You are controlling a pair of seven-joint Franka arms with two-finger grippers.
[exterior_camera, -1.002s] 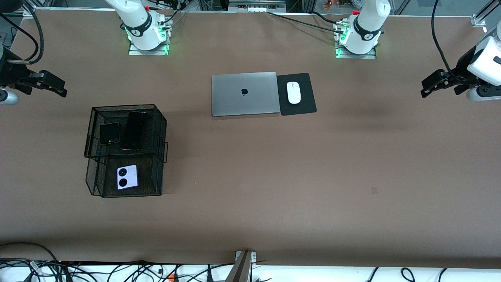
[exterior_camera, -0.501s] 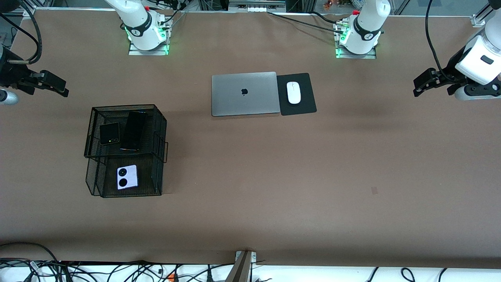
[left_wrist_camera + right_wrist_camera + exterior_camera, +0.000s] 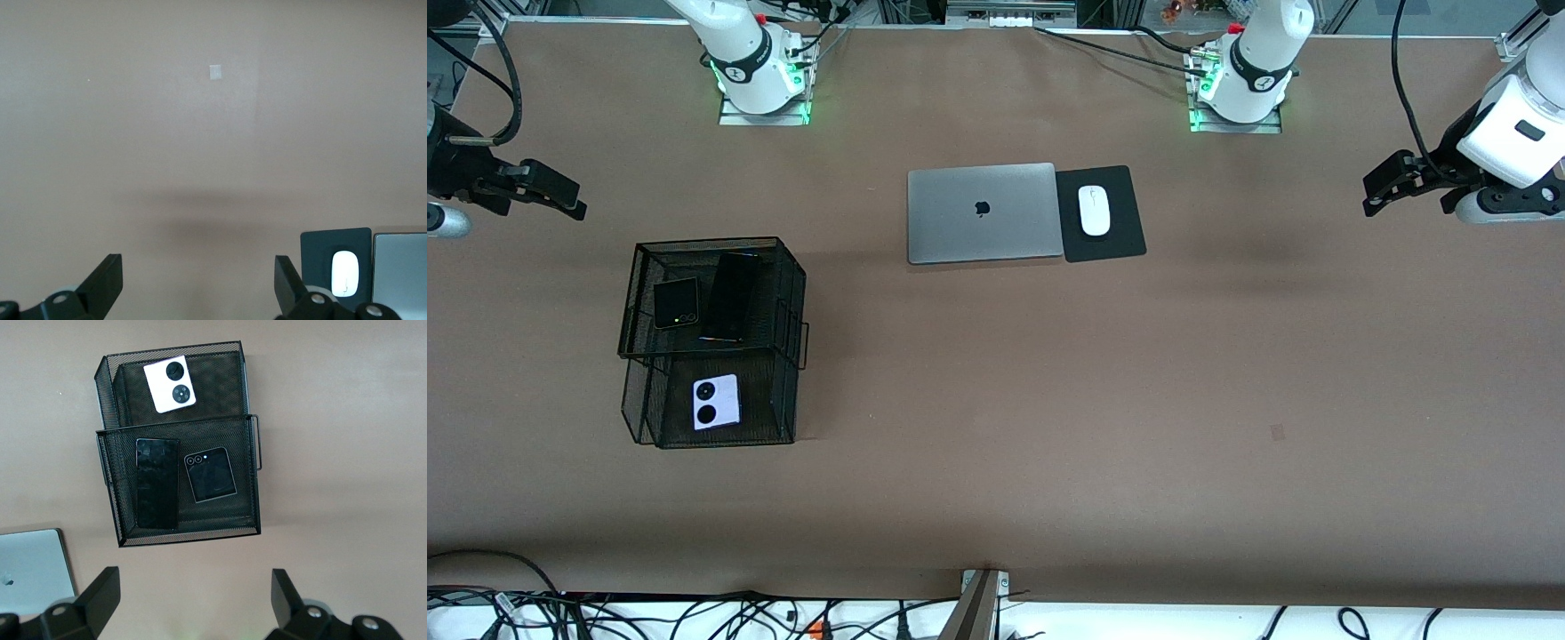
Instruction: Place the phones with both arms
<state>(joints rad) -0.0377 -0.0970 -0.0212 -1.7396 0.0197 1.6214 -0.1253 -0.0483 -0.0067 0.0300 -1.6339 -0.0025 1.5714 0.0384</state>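
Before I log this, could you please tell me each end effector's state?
Left end effector: open, holding nothing, over bare table.
Right end effector: open, holding nothing.

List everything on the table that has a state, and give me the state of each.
Laptop: lid shut, flat on the table.
Mouse: on the mouse pad.
Folded black phone: folded, in the upper mesh tray.
Long black phone: screen dark, beside it.
Lavender-white phone: lenses up, lower tray.
Left hand: open, empty.
Right hand: open, empty.
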